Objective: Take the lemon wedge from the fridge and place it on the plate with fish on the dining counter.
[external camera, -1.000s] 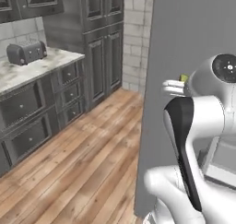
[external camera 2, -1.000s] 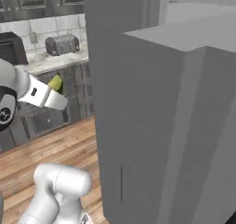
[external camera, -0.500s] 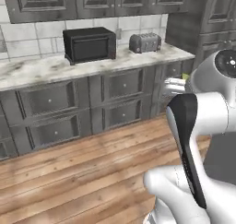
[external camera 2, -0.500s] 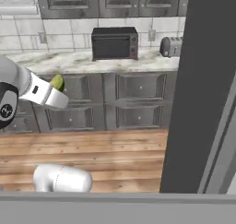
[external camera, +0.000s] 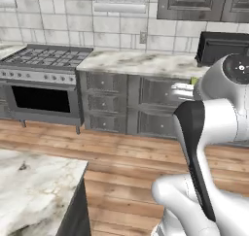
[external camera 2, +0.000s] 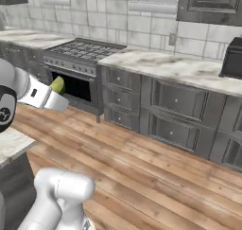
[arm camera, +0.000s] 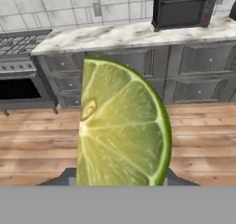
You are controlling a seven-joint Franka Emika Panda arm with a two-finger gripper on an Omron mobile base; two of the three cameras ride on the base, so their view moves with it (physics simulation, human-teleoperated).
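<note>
Transport step, by my read: the wedge (arm camera: pixel 122 126) is out of the fridge and clamped in the gripper (external camera 2: pixel 57 85), carried at chest height in front of the arm. In the hand view it sits upright between the fingers, cut face to the camera. In the left base view just a green sliver pokes out past the wrist (external camera: pixel 194 80).

Neither plate nor fish visible. A marble surface corner (external camera: pixel 34 191) sits low left in the left base view, and a slab edge (external camera 2: pixel 12 144) shows right under the arm in the right base view; probably the dining counter, can't confirm.

Next move as I see it: swing the base round until the plate comes into frame, then reach over the surface and lower the wedge beside the fish.

Clearance:
- Wood floor (external camera 2: pixel 156 177) ahead is open up to the back-wall cabinets (external camera: pixel 141 104).
- Stove (external camera: pixel 44 84) at left, microwave (arm camera: pixel 182 8) at right, both well apart from the gripper.
- The tight spot is the surface corner close to the base; watch the elbow while turning.
- Keep the gripper closed; the wedge is small and a slip drops it to the floor.
</note>
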